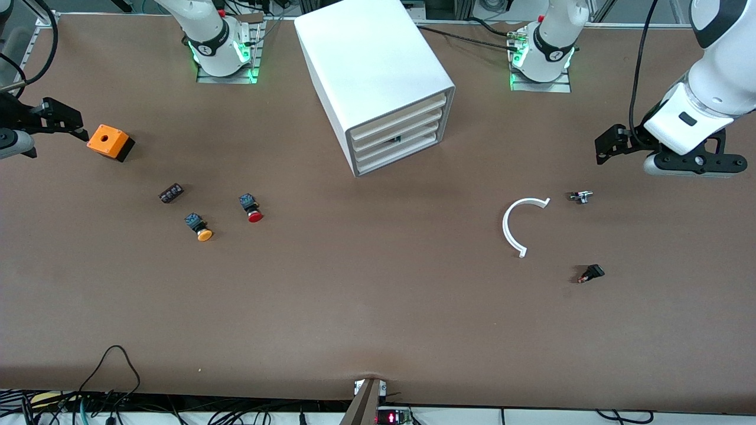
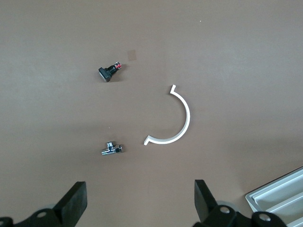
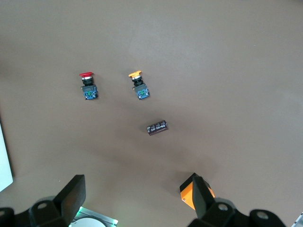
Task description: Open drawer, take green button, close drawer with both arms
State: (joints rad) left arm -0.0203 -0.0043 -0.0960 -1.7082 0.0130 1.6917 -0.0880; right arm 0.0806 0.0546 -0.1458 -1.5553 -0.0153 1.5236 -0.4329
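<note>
Drawer (image 1: 394,140) sits shut in white cabinet (image 1: 378,77), mid bench (image 1: 378,307); dark bit shows thru its slot.
L hand (image 1: 608,144) wide, empty, over bench at its arm's end, w/ metal fitting (image 1: 581,196), white half-ring (image 1: 520,225), black part (image 1: 592,273) near. R hand (image 1: 62,121) wide, empty, by orange box (image 1: 110,142); red button (image 1: 251,208), orange button (image 1: 198,226), dark block (image 1: 171,193) lie nearer camera.

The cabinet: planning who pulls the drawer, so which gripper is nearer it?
Left, narrowly. The left gripper hangs over the table toward its own end from the cabinet; the right gripper hangs by the orange box, slightly farther away.
</note>
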